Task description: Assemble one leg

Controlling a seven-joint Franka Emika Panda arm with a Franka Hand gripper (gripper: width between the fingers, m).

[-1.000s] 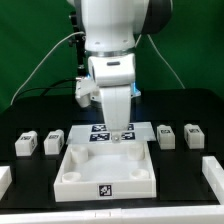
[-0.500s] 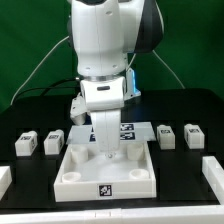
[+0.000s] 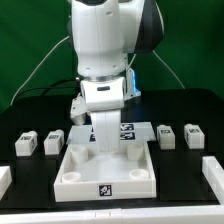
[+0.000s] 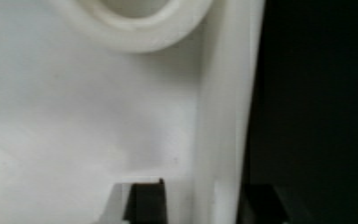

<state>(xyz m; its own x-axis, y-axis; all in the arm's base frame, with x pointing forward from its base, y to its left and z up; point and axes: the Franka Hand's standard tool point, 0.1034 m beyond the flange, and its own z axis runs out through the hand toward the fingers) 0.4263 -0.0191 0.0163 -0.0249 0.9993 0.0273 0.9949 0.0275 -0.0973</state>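
Black tabletop (image 3: 30,108), leg (image 3: 53,141) at exterior view's left of gripper (image 3: 105,151) astride tray's back wall; gripper's opening unclear.

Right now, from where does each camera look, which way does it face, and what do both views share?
Exterior view: off the arm, in front of the table and somewhat above it, facing the arm; it sees the tray, a leg beside it, and the gripper down astride the tray's back wall.
Wrist view: on the wrist, facing down, very close to the tray; it shows a corner hole, the black table, and two dark fingertips.
Shared: the tray and the table.
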